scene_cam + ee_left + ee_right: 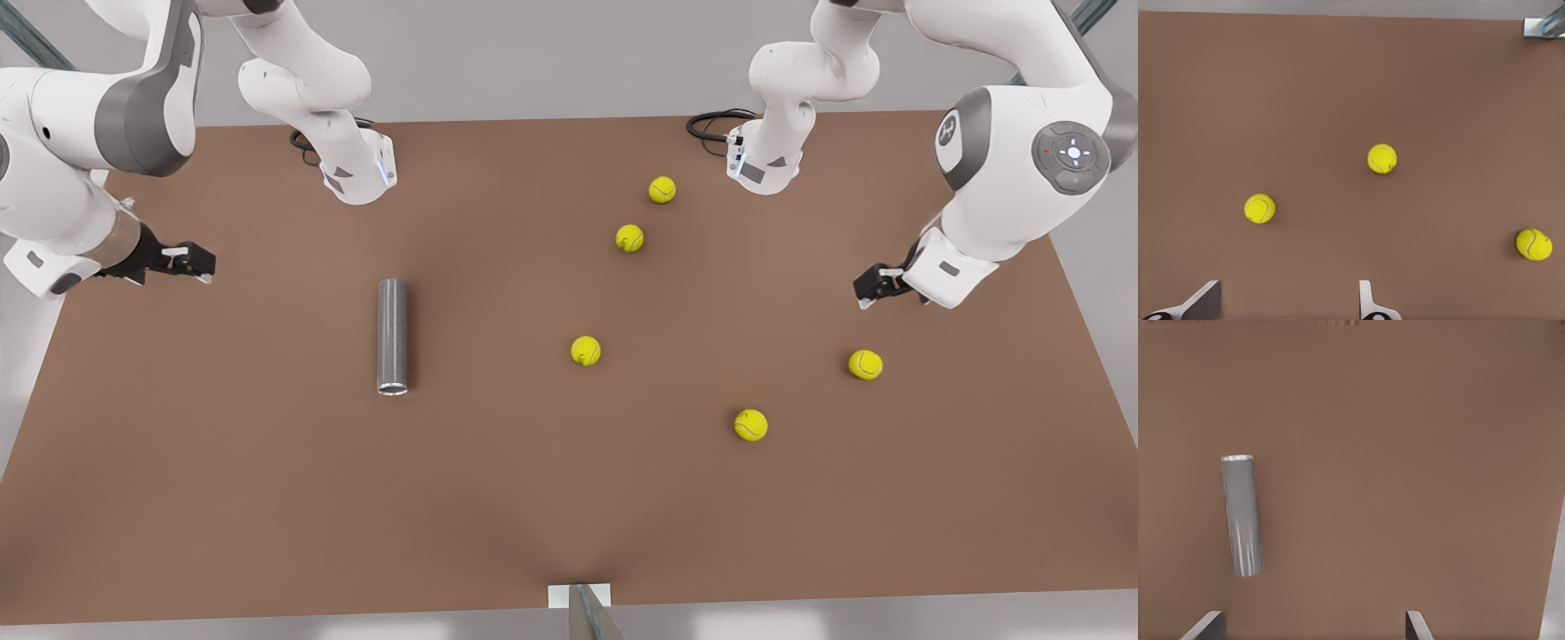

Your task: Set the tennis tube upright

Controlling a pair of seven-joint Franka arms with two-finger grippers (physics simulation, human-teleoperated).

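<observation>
Lying flat on table (267, 498): tennis tube (392, 336), untouched | right gripper (182, 260) nearby, left gripper (876, 286) far; both spread wide, empty | uprighting undone

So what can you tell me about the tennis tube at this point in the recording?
The tennis tube is a dark grey, metallic-looking hollow cylinder with a lighter silvery rim at one end. It lies flat on its side on the brown table, on the front view's left, not yet upright. Nothing touches it but the table; the yellow balls lie well apart. The right wrist view shows it ahead of the open right gripper.
</observation>
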